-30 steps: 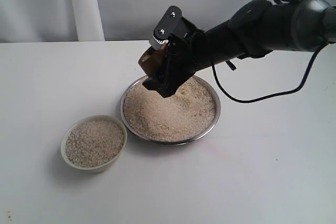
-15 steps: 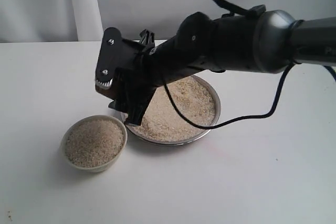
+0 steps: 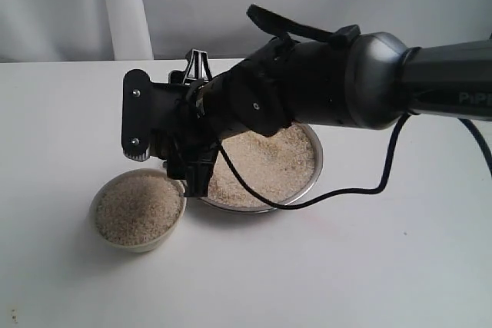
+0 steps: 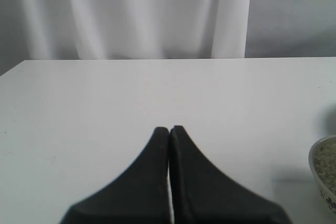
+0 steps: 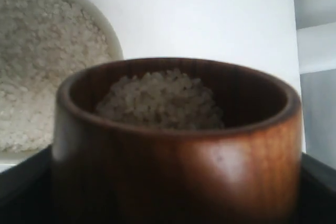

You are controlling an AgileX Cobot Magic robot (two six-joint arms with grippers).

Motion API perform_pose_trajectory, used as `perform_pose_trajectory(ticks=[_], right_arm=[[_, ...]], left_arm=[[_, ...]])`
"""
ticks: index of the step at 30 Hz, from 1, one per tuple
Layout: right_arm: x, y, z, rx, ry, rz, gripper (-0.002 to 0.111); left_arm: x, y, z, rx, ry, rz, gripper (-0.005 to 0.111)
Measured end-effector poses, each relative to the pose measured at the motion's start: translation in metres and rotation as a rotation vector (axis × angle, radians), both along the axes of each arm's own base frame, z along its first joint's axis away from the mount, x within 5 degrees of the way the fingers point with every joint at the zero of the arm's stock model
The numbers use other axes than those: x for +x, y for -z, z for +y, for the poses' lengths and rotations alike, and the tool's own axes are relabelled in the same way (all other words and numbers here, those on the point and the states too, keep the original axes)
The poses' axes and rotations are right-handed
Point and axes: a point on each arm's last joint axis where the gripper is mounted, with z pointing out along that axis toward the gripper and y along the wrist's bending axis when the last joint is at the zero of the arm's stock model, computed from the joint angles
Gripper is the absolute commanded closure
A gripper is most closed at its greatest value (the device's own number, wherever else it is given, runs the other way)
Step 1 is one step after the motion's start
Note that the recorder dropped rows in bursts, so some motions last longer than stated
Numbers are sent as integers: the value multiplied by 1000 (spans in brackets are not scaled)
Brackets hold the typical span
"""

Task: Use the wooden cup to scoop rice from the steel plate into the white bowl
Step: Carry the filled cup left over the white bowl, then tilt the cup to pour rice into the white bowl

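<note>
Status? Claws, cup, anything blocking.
Left claw shut, empty. Right claw shut on cup, upright, loaded with rice, at the rim of the bowl, not tipped. Nothing blocking; bowl near full.

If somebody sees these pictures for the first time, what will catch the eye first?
The big black right arm crosses the middle of the exterior view, its hand above the gap between the steel plate and the white bowl, both holding rice. In the right wrist view, the wooden cup gripped by that hand fills the picture, heaped with grains.
</note>
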Motion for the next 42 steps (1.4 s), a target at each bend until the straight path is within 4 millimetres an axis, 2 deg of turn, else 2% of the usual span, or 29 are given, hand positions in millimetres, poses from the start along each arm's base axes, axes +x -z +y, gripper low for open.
perform_pose_trajectory(ticks=[5, 13, 20, 36, 42], right_arm=[[1, 1, -1, -53, 8, -48, 108], [-14, 18, 16, -165, -55, -106, 108], [-16, 19, 14, -276, -57, -162, 108], [-22, 18, 21, -326, -106, -235, 108], [-17, 40, 34, -405, -98, -259, 108]], left_arm=[[0, 0, 0, 0, 0, 0, 107], [0, 0, 0, 0, 0, 0, 107], [0, 0, 0, 0, 0, 0, 107], [0, 0, 0, 0, 0, 0, 107], [0, 0, 0, 0, 0, 0, 107]])
